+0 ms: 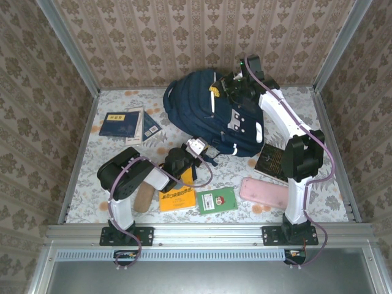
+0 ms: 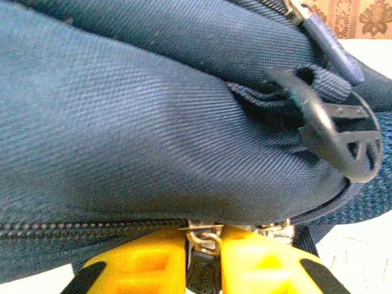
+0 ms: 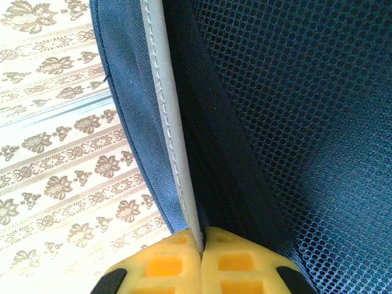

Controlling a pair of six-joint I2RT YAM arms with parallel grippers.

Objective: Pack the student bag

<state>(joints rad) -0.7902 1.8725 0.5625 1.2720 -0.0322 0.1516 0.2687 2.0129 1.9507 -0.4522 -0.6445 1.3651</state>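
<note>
Your student bag (image 1: 199, 107), a big navy-blue backpack, lies toward the far middle of the counter (image 1: 86, 177) with its white-grey front patches facing up. Up close, its zip (image 2: 92, 228) is shut beside a black buckle (image 2: 343, 131). A pale stripe (image 3: 168, 122) edges the mesh panel (image 3: 294, 110).

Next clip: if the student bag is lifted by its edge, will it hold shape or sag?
Probably sags: the student bag is soft woven fabric, wrinkled beside the buckle, and the right pincer pinches its edge flat. Likely grippy, given the coarse weave and mesh. Unlikely to roll, lying broad on the table.
</note>
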